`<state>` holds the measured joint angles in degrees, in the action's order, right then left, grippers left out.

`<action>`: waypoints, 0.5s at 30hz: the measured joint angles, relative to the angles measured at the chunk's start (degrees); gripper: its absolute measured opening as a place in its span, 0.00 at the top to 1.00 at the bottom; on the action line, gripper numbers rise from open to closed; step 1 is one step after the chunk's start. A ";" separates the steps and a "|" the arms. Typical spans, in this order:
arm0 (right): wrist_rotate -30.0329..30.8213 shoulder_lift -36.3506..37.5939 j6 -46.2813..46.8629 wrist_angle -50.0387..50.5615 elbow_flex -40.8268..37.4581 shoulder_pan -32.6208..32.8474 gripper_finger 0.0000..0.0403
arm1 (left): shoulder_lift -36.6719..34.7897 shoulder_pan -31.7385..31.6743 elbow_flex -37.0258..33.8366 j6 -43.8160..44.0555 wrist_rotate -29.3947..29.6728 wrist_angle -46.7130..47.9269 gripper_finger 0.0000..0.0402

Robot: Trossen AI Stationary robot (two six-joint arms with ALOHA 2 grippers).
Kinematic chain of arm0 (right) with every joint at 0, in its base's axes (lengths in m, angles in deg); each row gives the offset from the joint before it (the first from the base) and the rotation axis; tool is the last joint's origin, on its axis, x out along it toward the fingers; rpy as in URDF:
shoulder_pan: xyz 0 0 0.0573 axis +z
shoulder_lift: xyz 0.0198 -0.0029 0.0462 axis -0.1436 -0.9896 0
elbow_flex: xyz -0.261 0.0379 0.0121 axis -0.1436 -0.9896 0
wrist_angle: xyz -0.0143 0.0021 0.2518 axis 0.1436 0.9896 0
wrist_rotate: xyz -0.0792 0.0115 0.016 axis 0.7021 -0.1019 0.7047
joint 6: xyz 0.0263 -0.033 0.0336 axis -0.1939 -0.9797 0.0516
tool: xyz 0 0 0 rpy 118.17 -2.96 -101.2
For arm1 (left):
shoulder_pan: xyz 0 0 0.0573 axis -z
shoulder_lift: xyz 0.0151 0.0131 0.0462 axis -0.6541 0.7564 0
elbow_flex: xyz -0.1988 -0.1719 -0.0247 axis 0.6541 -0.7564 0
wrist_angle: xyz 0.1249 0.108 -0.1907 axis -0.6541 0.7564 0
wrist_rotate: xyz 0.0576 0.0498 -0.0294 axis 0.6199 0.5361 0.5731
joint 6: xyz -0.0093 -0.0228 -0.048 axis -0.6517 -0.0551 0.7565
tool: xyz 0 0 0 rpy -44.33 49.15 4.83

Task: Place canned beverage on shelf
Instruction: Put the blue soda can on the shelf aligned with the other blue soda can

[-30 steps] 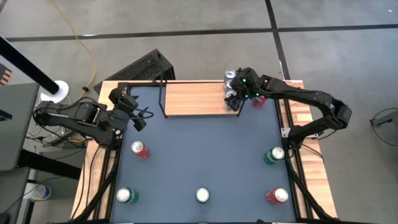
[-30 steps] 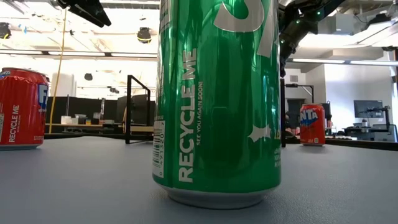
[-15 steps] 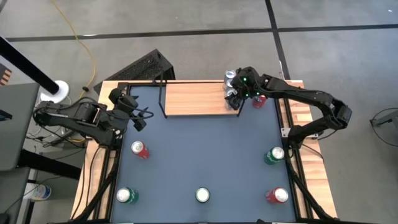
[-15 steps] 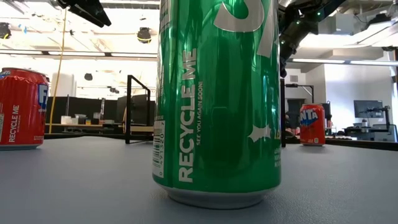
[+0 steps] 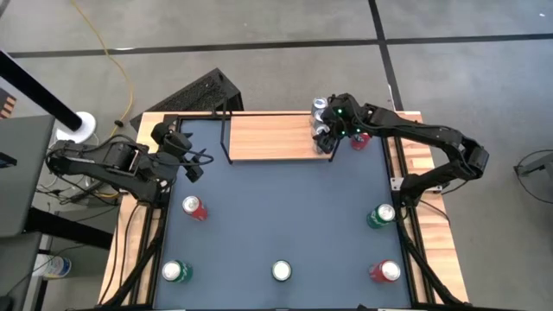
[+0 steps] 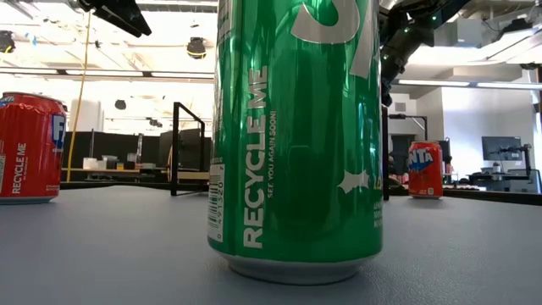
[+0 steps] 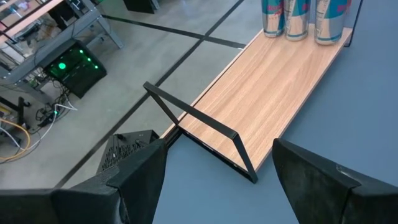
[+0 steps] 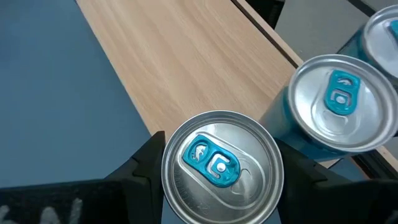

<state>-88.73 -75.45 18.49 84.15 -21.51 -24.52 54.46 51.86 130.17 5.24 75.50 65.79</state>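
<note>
- The right gripper sits at the shelf's right end, fingers either side of a blue can there; whether they pinch it I cannot tell.
- Two more blue cans stand beside it on that end.
- The left gripper waits off the shelf's left end, fingers spread, holding nothing.
- Six cans, red and green, remain on the tabletop, so I'd judge much is left.

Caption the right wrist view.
Right gripper straddling a blue-tabbed silver can on the light-wood shelf.
</note>
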 joint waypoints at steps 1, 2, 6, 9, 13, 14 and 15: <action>0.00 0.00 0.01 0.00 0.00 0.00 0.50 | 0.00 0.00 0.00 -0.03 0.00 0.00 0.31; 0.00 0.00 0.02 -0.04 0.00 0.00 0.50 | 0.00 0.00 0.00 -0.04 -0.02 0.00 0.31; 0.00 -0.29 0.00 -0.01 0.00 0.00 0.50 | 0.00 0.00 0.00 -0.02 0.00 0.00 0.31; -0.03 -2.01 0.33 -1.48 0.22 0.37 0.49 | 0.02 0.00 0.00 -0.02 -0.02 0.00 0.31; 0.20 -4.17 -0.65 -2.21 0.40 0.04 0.48 | 0.00 0.00 0.00 0.00 -0.02 0.00 0.31; 0.20 -4.51 -0.93 -2.77 0.46 0.04 0.48 | 0.02 0.00 0.00 0.00 -0.02 -0.02 0.31; 0.20 -4.55 -1.09 -2.74 0.46 0.04 0.48 | 0.00 0.00 0.00 0.00 -0.02 0.00 0.31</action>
<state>-88.53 -80.00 17.40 81.41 -21.05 -24.47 54.46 51.86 130.17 5.24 75.48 65.79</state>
